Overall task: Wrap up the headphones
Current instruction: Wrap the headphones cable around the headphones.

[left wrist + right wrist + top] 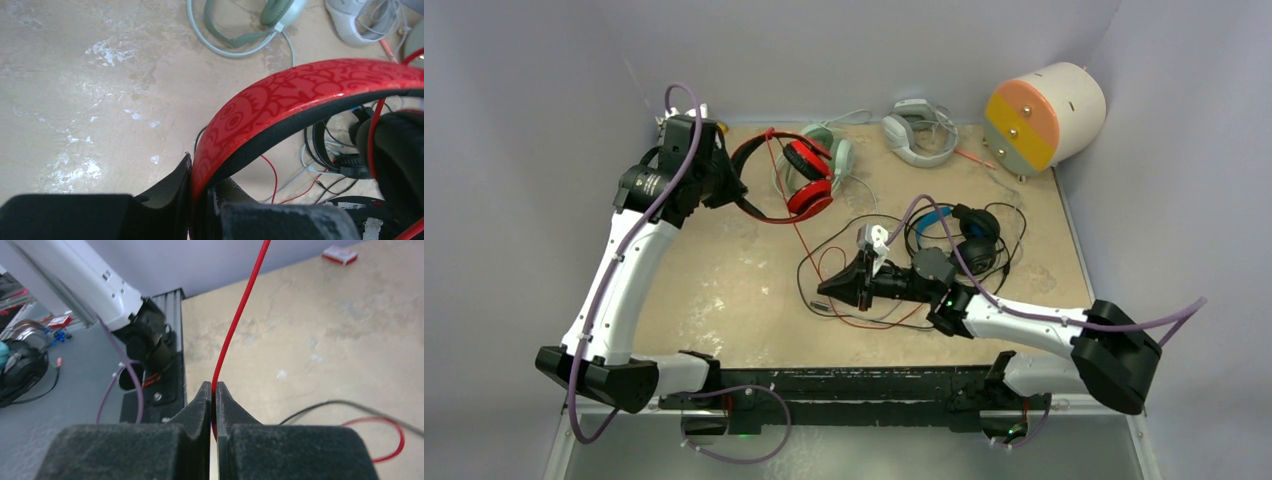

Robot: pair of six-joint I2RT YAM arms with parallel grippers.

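Right wrist: right hand clamped on red cable | left hand clamps red headband (patterned)

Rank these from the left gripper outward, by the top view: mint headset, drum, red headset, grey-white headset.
From the left gripper:
1. red headset, its headband in the grip
2. mint headset, just beyond, to the right
3. grey-white headset, back centre
4. drum, far right corner

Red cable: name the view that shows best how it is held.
Right wrist: the red cable sits pinched in the shut right gripper, close up. Top external shows only a thin line running toward the red-and-black headphones. Left wrist shows distant loops.
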